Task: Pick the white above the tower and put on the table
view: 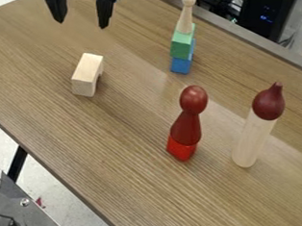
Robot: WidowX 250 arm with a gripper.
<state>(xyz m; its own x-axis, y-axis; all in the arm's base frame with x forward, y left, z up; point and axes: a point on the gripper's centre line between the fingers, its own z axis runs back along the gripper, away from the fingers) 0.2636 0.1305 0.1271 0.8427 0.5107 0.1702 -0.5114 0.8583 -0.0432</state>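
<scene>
Three pieces make up your tower on the worktop (81, 139): the whitish, round-headed peg (185, 20) stands upright on the green block (181, 43), with the blue block (181, 65) beneath. Your pincer (81, 24) is spread wide with nothing in its grip, at the upper left, left of the tower. Nearer you, a pale wooden block (85, 77) lies below the pincer in view; a dark red figure (187, 127) stands on a red block (181, 149), and a pale cylinder (251, 140) with a dark red, pointed top (268, 102) is to its right.
</scene>
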